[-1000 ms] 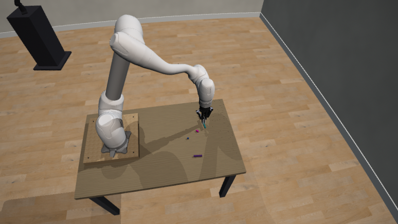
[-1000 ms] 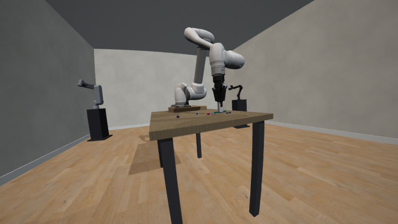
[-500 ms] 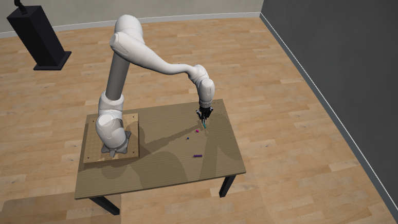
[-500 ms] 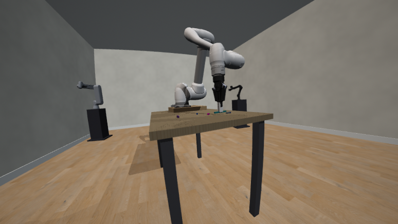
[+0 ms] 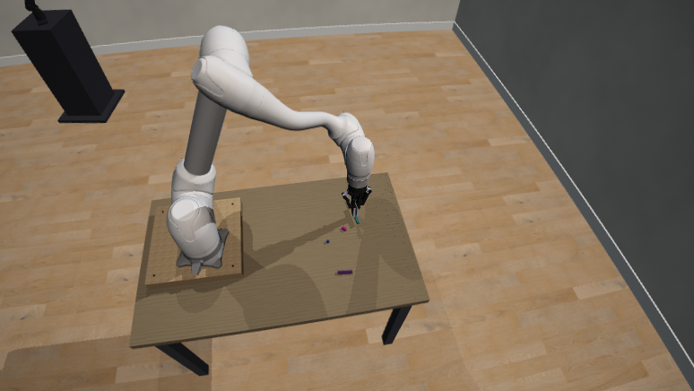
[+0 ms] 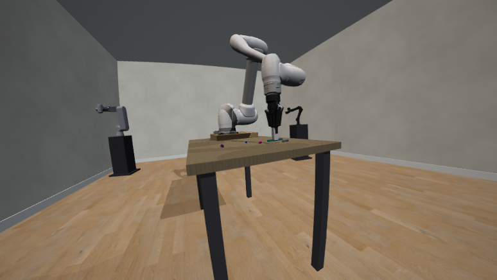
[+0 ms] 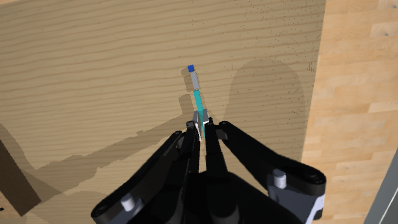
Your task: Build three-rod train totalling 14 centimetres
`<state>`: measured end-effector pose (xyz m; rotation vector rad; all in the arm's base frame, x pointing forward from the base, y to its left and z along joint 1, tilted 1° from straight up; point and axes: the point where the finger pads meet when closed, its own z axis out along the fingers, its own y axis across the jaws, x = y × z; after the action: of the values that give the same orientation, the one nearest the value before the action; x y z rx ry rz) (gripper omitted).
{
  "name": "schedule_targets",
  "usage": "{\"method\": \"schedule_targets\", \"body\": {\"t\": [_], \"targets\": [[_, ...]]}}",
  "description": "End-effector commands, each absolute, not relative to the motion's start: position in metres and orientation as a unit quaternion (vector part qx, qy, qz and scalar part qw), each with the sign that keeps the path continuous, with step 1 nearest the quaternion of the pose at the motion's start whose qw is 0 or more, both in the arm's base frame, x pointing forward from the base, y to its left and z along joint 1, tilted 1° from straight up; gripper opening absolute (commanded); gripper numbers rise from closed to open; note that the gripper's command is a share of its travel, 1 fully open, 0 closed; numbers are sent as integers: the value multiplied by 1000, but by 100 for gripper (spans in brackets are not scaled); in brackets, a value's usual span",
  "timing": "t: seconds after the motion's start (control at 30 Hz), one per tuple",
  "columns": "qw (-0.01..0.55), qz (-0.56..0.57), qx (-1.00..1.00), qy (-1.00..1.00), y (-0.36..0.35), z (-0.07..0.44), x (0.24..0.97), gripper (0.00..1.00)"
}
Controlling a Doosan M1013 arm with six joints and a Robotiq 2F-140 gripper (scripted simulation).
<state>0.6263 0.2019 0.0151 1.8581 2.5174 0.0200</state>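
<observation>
Top view, gripper: the gripper (image 5: 355,213) (image 6: 275,139) (image 7: 202,116) points down, its fingers drawn narrow around the turquoise rod.
Top view, turquoise rod: plain and slim, the turquoise rod (image 5: 357,220) (image 6: 270,140) (image 7: 198,100) shows at the fingertips, partly covered by them.
Top view, magenta rod: short and bright, the magenta rod (image 5: 343,229) (image 6: 260,142) lies near the hand, on the base side.
Top view, loose blue rod: tiny, the loose blue rod (image 5: 327,241) (image 6: 246,141) lies farther from the hand than the magenta one.
Top view, purple rod: long and dark, the purple rod (image 5: 344,272) (image 6: 222,145) lies well apart from the hand.
Exterior view, wrist marking: a small dark marking (image 6: 277,87) on the arm's wrist, too small to read.
Exterior view, turquoise rod: low at the table (image 6: 239,153), showing on both sides of the fingertips.
Wrist view, turquoise rod: gripped, reaching out ahead of the fingertips.
Wrist view, grey rod: plain pale grey, the grey rod (image 7: 194,80) lies just beyond the turquoise rod's far end, roughly in line.
Wrist view, end blue rod: small and deep blue, the end blue rod (image 7: 191,68) sits at the grey one's far end.
</observation>
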Motion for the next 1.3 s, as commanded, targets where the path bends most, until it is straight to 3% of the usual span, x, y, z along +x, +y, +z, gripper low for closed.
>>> {"method": "schedule_targets", "body": {"t": [0.0, 1.27], "targets": [[6, 4, 592, 806, 200, 11, 625, 3], [6, 4, 592, 806, 200, 2, 625, 3]]}}
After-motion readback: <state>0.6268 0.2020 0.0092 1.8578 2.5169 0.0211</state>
